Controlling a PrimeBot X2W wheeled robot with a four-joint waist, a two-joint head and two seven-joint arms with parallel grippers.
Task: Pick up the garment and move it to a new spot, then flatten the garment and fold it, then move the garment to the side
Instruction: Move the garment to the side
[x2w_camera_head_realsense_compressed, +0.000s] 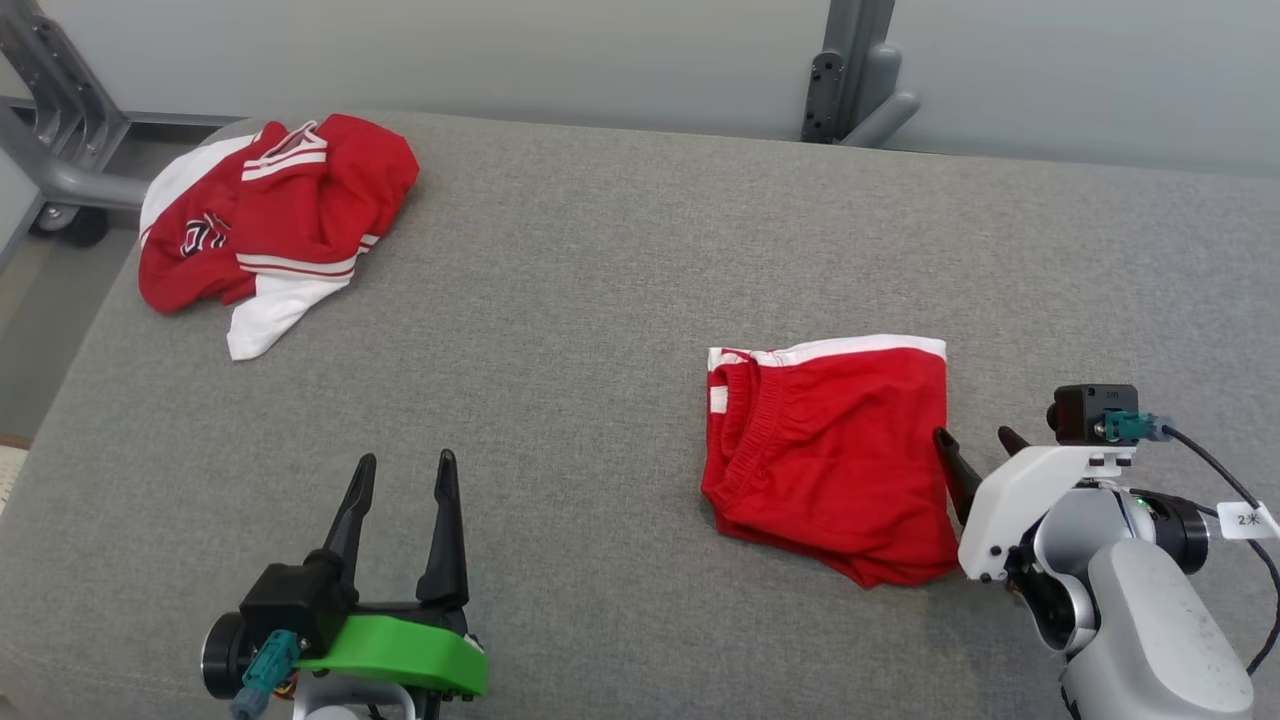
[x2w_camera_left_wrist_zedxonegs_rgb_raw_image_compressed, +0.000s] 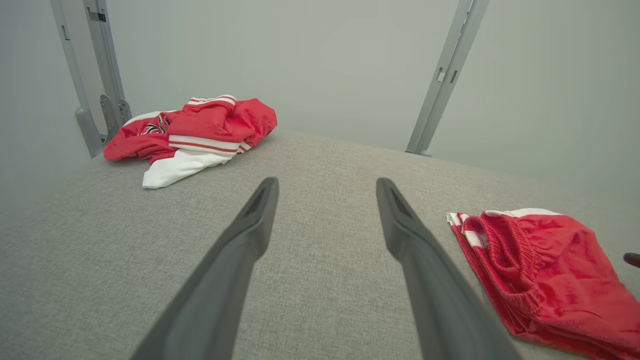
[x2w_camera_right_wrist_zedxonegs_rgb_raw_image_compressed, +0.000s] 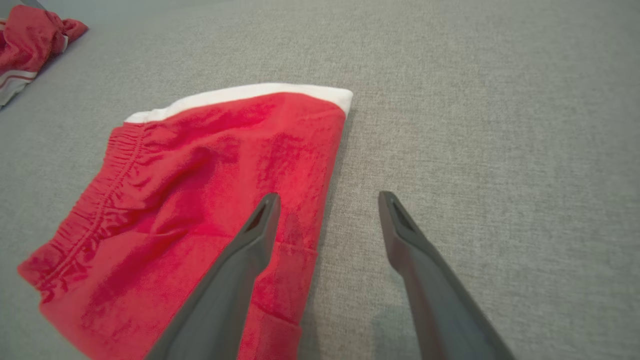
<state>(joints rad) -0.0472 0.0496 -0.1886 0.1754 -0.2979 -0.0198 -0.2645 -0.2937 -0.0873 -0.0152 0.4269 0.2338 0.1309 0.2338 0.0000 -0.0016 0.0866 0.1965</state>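
Head view: the folded red shorts (x2w_camera_head_realsense_compressed: 830, 450) lie right of centre on the grey surface (x2w_camera_head_realsense_compressed: 560, 330). The right hand (x2w_camera_head_realsense_compressed: 972, 435) is spread wide at their right edge. The left hand (x2w_camera_head_realsense_compressed: 406, 458) is wide and empty too, lower left, and a crumpled jersey (x2w_camera_head_realsense_compressed: 290, 210) sits upper left.

Left wrist view: the shorts are lower right, well clear of the fingers.

Right wrist view: one finger is over the shorts' edge, the other over bare surface; can't tell if it's touching.

They look light and floppy. I'd pinch all the layers at that edge, or the fold will probably slide open.

a white tag (x2w_camera_head_realsense_compressed: 1247, 519) on the black cable (x2w_camera_head_realsense_compressed: 1200, 455) reads "2米"; the crumpled jersey's (x2w_camera_head_realsense_compressed: 300, 200) lettering (x2w_camera_head_realsense_compressed: 195, 238) is illegible.
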